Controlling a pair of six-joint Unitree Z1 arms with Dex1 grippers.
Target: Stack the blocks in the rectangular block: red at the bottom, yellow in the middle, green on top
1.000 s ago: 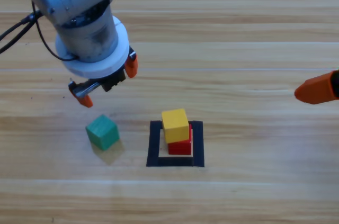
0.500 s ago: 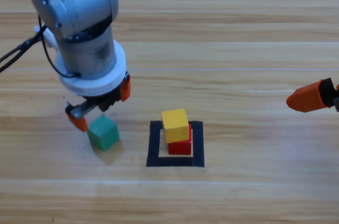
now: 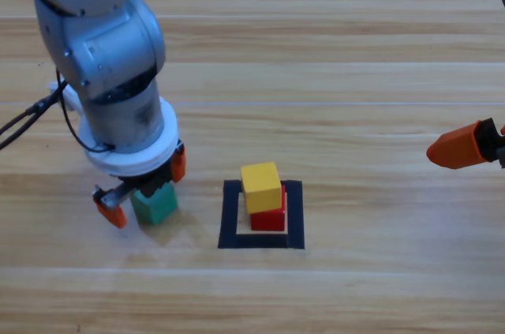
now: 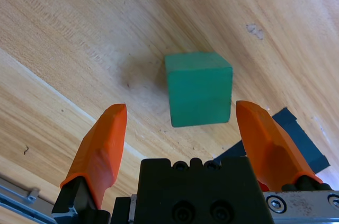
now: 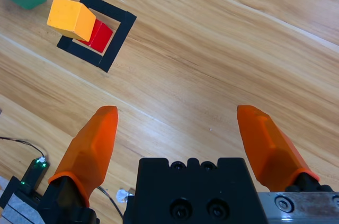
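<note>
Teal-green cube [image 3: 156,206] on bare wood, left of rectangular block [image 3: 229,215], outside tape. My left gripper [image 3: 142,192] over it, jaws wide, one each side, not touching. High view hides cube's top under my wrist; left wrist view shows cube [image 4: 198,89] whole, gap both sides. Yellow [image 3: 261,186] sits on red [image 3: 270,218] inside tape. My right gripper [image 3: 464,145] waits at right edge, jaws wide in right wrist view only.
</note>
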